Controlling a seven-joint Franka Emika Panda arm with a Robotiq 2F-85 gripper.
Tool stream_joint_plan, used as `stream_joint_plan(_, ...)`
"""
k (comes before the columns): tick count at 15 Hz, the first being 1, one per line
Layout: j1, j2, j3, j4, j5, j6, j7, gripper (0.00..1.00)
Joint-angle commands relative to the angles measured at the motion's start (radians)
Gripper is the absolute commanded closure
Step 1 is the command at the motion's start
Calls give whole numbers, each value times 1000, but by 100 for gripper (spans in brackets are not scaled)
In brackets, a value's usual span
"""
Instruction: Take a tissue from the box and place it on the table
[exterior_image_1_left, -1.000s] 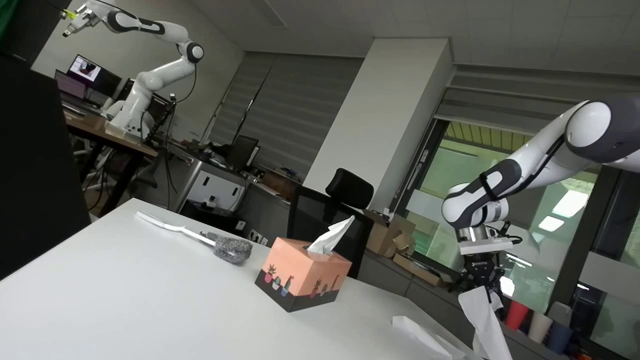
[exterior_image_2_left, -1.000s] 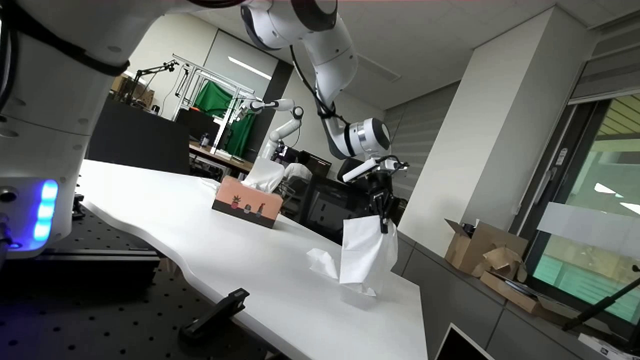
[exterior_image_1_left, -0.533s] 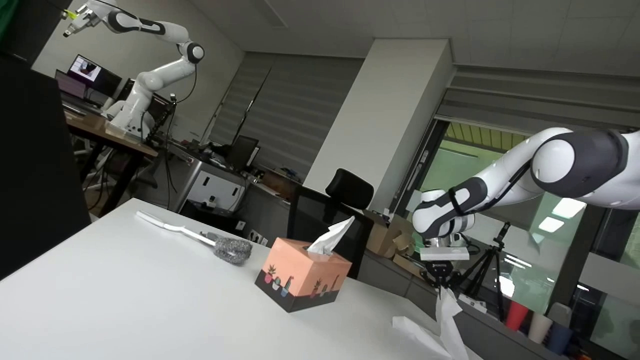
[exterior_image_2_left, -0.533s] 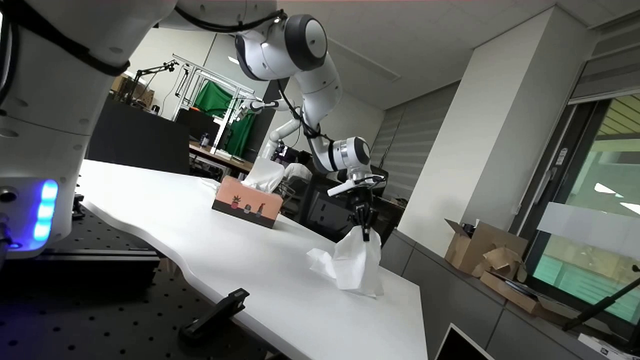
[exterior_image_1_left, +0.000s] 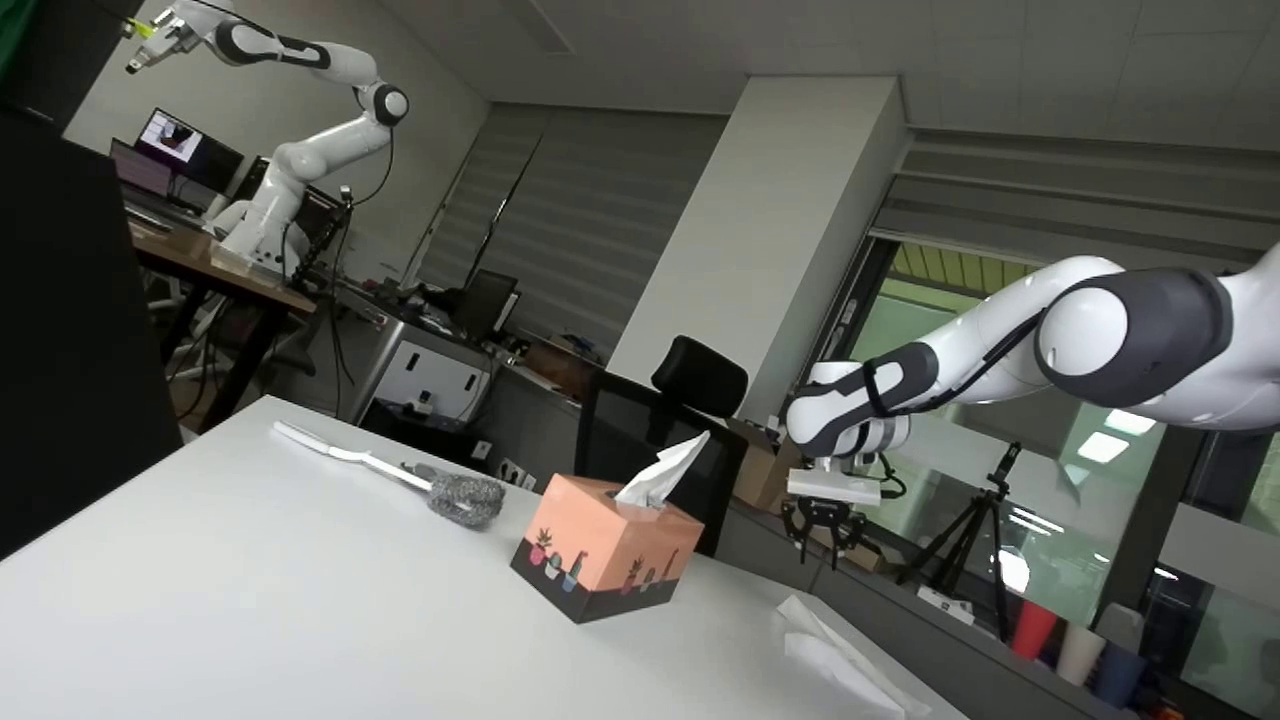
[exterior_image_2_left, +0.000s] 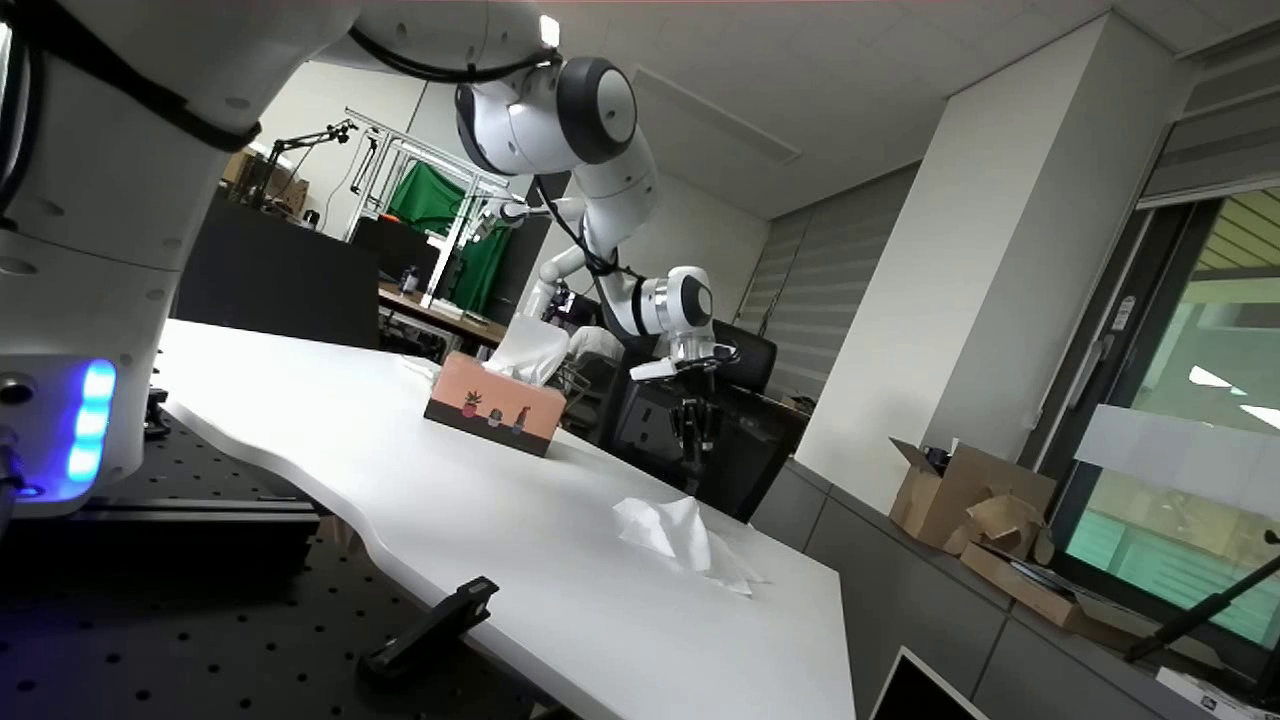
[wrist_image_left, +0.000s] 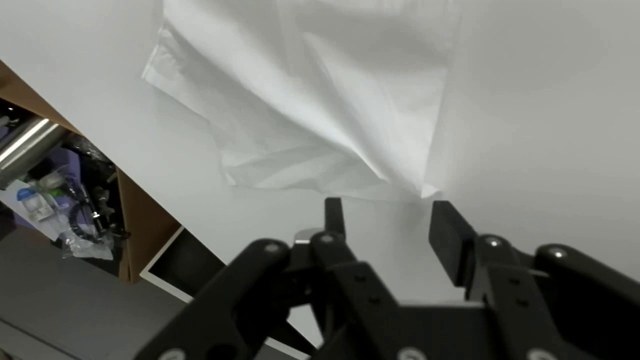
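A dim grey room (exterior_image_1_left: 430, 80) leans at a slant in both exterior views, with its pale ceiling (exterior_image_2_left: 800, 70), broad white pillar (exterior_image_1_left: 750, 230), tall window (exterior_image_2_left: 1190, 430) and lowered blinds (exterior_image_1_left: 580, 200). The white tabletop (exterior_image_2_left: 560, 550) fills the lower part, with a wavy edge on the side of the robot arm (exterior_image_1_left: 1080, 330), whose white links reach out over it. Farther back, another white arm (exterior_image_1_left: 335, 143) is mounted on a wooden desk (exterior_image_1_left: 175, 258). A black office chair (exterior_image_1_left: 625, 430) stands just beyond the tabletop's straight long edge, and cardboard boxes (exterior_image_2_left: 1000, 487) sit near the window, past the right-hand corner. The tissue box (exterior_image_1_left: 607, 550), peach above and dark below with printed potted plants, stands upright near the chair-side edge. The black end effector (wrist_image_left: 387, 214) hangs over the tabletop toward the right-hand corner, its fingers (wrist_image_left: 451, 240) spread apart, white surface showing between their tips in the wrist view. A white-handled brush (exterior_image_1_left: 445, 493) with a grey head lies along the chair-side edge, handle toward the left corner. The tissue (exterior_image_2_left: 685, 540) lies crumpled in overlapping folds on the tabletop near the right-hand corner, below the end effector. A white tissue tip (exterior_image_1_left: 660, 475) sticks up from the box's top.
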Motion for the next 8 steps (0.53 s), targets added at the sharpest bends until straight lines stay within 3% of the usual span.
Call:
stream_joint_plan(1, 10, -37, 32, 7, 45, 37, 12, 19)
stream_joint_plan(4, 34, -118, 73, -50, 91, 115, -2, 1)
stream_joint_plan(5, 24, -42, 47, 13, 71, 93, -5, 18)
stream_joint_plan(8, 42, -87, 63, 0, 82, 99, -6, 0)
